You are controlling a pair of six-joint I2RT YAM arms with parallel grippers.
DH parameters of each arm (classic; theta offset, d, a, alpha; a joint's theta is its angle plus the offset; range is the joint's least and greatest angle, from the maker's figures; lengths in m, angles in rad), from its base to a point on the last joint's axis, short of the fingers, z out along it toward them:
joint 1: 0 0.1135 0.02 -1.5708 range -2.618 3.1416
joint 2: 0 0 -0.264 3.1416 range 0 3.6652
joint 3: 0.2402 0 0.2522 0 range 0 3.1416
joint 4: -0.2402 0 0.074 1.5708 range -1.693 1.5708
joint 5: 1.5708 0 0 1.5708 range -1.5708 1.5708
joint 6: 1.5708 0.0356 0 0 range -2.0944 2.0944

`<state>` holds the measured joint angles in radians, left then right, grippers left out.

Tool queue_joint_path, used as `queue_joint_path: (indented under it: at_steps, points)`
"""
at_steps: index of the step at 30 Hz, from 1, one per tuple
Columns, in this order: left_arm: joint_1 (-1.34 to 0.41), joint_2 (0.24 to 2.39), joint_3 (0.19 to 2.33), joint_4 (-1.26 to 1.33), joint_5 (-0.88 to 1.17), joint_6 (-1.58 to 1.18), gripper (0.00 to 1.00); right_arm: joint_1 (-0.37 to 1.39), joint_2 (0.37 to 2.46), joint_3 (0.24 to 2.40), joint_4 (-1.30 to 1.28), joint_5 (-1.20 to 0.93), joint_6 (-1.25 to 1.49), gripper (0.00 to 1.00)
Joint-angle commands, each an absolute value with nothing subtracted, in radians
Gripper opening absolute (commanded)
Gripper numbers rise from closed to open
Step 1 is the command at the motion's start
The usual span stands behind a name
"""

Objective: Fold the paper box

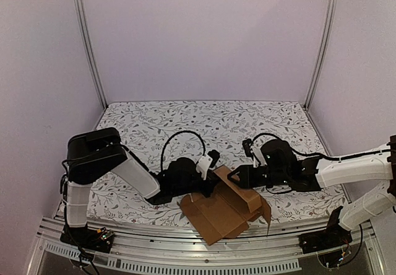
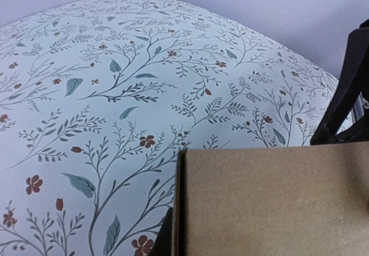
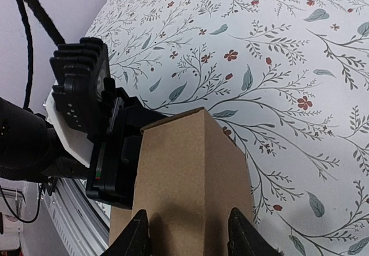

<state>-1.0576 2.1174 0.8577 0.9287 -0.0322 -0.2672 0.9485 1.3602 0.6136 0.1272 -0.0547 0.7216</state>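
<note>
The right gripper's (image 3: 190,236) two black fingertips (image 3: 141,236) sat partly spread astride a raised cardboard ridge; whether they pinched it could not be told. The left gripper (image 1: 209,165) met the left edge of the same raised part. Its fingers were mostly hidden behind cardboard, so their spread could not be told. The paper box (image 1: 226,210), brown and half folded, lay between the arms at the near edge of the floral table cover (image 1: 185,120). One flat flap reached over the metal rail (image 1: 136,231).
</note>
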Motion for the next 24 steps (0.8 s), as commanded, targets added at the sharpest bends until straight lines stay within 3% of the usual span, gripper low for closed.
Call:
queue_joint_path:
  at_steps: [1, 9, 16, 19, 24]
  points:
    - [-1.055, 2.053, 0.841, 0.851, -0.157, -0.240, 0.00, 0.952, 1.297, 0.638, 0.047, -0.026, 0.704, 0.47]
    - [-1.063, 1.977, 0.785, 0.740, -0.402, -0.247, 0.00, 0.952, 1.230, 0.720, -0.105, 0.079, 0.610, 0.60]
    - [-1.065, 1.911, 0.811, 0.478, -0.643, -0.354, 0.00, 0.951, 1.212, 0.781, -0.196, 0.136, 0.541, 0.61]
    - [-1.066, 1.898, 0.855, 0.290, -0.752, -0.449, 0.00, 0.953, 1.216, 0.799, -0.224, 0.139, 0.519, 0.58]
    - [-1.066, 1.875, 0.909, 0.061, -0.797, -0.634, 0.00, 0.952, 1.240, 0.803, -0.234, 0.126, 0.521, 0.44]
